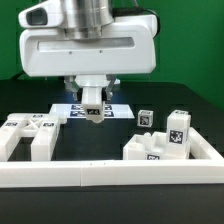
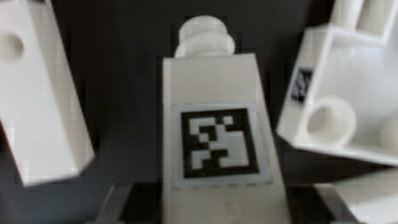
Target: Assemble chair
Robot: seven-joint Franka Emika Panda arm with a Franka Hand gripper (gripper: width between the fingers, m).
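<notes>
Wrist view shows us the bar [image 2: 222,120] running straight out from between the fingers. Its tag faces us, and a round peg [image 2: 205,38] sits at its far end. We think the gripper [image 1: 92,104] is pinching the bar near one end, with the fingers pressed on its two sides.

Lower down, one on each side of the fingers, are a long block [image 2: 45,100] and a chunky block [image 2: 338,95]. Each has a round hole. Neither one touches the bar.

Under the fingers lies the bare black table. The bar does not touch it.

Farther from the fingers, a heap [image 1: 30,135] of chair parts sits at the exterior view's left. A second heap [image 1: 160,145] sits at its right, inside the rail [image 1: 110,178]. No chair is built yet, as far as we can see.

What could go wrong? The hold is near one end, so we think the bar could tip or slip if it bumps something. The two blocks are below the fingers, so a move down could knock them away. If the bar is a bit crooked, the peg could miss its hole and push the other part along.
</notes>
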